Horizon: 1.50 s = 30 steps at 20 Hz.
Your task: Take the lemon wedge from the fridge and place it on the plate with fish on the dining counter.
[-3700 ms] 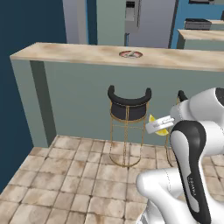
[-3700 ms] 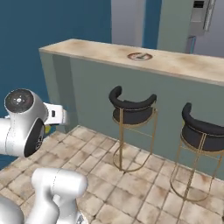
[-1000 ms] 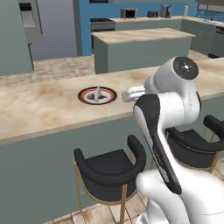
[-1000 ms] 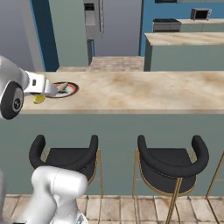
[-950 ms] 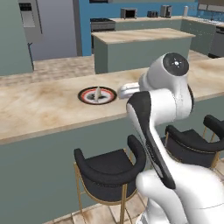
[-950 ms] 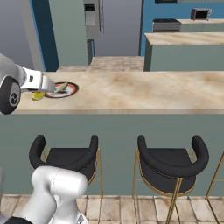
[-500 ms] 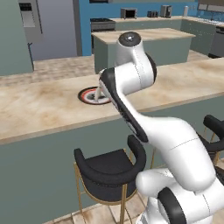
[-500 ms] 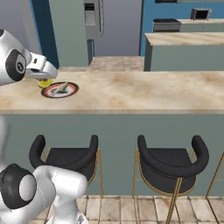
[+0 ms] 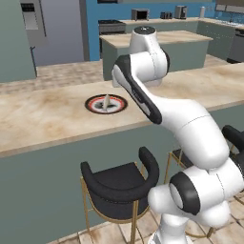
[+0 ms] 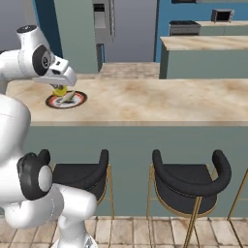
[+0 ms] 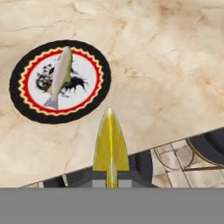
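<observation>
One last step to go, by the look of it. We've got the lemon wedge pinched between the tips of the end effector, jaws closed tight on it since it's such a skinny little thing. In the hand view it sticks up at bottom centre, pointed end toward the plate with fish, which sits in the upper left of that frame on the dining counter.

From the right base view, we're hovering beside the plate, not touching it. The fish lies along the middle, so we'd guess the bare pale patch beside it is the spot to aim for. We probably want to shift over a bit before letting go, or it might land on the counter.
</observation>
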Available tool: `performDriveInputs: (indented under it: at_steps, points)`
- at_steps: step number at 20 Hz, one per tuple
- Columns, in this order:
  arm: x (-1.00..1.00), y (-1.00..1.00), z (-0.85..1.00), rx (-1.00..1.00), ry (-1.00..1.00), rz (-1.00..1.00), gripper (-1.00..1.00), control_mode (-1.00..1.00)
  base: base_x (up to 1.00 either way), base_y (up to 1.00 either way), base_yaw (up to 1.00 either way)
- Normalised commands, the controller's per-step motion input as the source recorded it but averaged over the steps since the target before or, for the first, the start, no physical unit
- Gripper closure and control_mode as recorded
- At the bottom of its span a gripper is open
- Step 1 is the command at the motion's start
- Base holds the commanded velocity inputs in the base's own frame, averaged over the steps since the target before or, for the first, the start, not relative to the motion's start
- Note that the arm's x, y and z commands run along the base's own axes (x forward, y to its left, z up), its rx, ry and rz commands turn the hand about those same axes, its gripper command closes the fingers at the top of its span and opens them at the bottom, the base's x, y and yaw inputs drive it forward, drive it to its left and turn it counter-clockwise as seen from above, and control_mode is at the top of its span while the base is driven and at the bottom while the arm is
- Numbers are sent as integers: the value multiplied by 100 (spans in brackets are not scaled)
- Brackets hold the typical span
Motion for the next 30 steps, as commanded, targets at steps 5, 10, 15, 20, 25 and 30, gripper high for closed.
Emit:
performDriveInputs:
  at_steps: [5, 10, 15, 20, 25, 30]
  points:
    - [71, 25, -34, 0, 8, 0, 100, -100, 0, 0, 0]
    - [69, 13, -67, 7, 6, 0, 100, -100, 0, 0, 0]
    - [31, 3, -12, 5, 1, 0, 100, -100, 0, 0, 0]
    - [49, 4, -15, 0, 0, 0, 100, -100, 0, 0, 0]
    - [44, 8, -23, 0, 0, 0, 100, -100, 0, 0, 0]
    - [28, 4, -27, 0, 0, 0, 100, -100, 0, 0, 0]
